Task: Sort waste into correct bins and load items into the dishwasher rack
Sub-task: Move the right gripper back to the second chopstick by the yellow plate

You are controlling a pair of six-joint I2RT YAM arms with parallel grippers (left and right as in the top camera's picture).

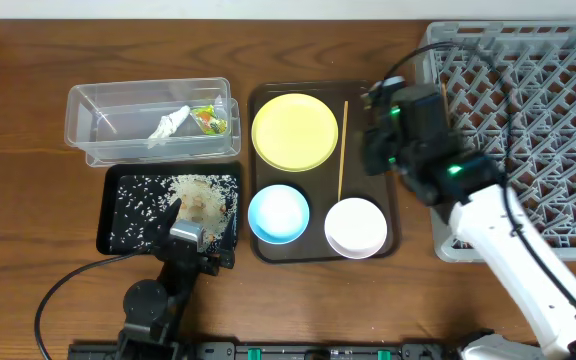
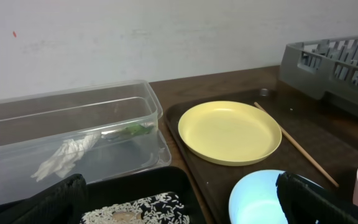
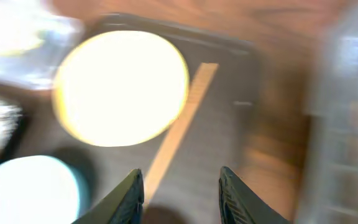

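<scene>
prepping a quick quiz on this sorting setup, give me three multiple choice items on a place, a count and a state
1. Where does the crumpled white paper scrap lie?
A. in the clear tub
B. on the yellow plate
C. in the grey rack

2. How many bowls sit on the brown serving tray?
A. one
B. two
C. three

3. How is the right claw?
A. shut on a chopstick
B. shut on the plate
C. open, holding nothing

Key: 1 A, the overhead shows it inside the tub beside the printed wrapper. 2 B, a light-blue bowl and a white bowl. 3 C, its wrist view shows the fingers apart above the chopstick.
</scene>
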